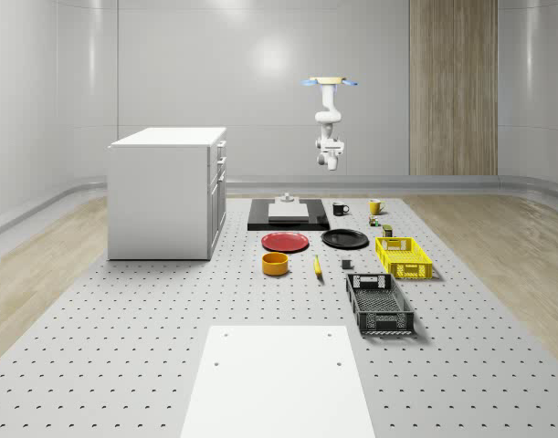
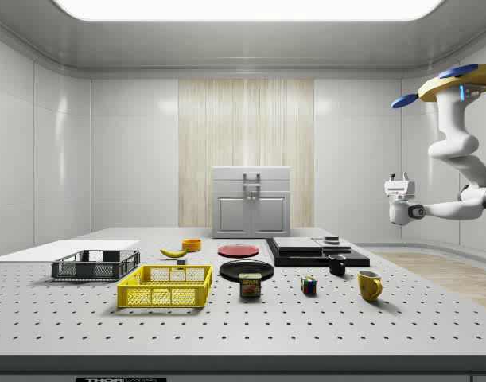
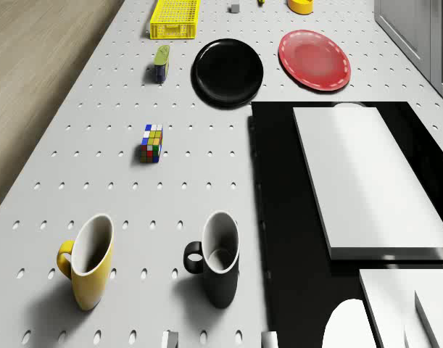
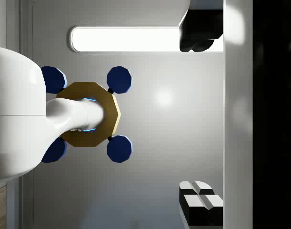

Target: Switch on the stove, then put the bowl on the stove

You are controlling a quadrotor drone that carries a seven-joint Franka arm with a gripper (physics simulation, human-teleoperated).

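High above the far end of the surface [image 1: 123, 365], the fingers [image 1: 331, 164] hang with nothing held, their spread I cannot tell; the drone [image 1: 330, 83] hovers beyond the stove [image 1: 260, 219]; the orange bowl [image 1: 275, 264] sits nearer, beside the red plate [image 1: 286, 242]

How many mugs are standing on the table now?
2. The black mug stands close beside the stove, at its edge. The yellow mug stands further out from the stove, apart from the black one, near the Rubik's cube. Neither looks hidden.
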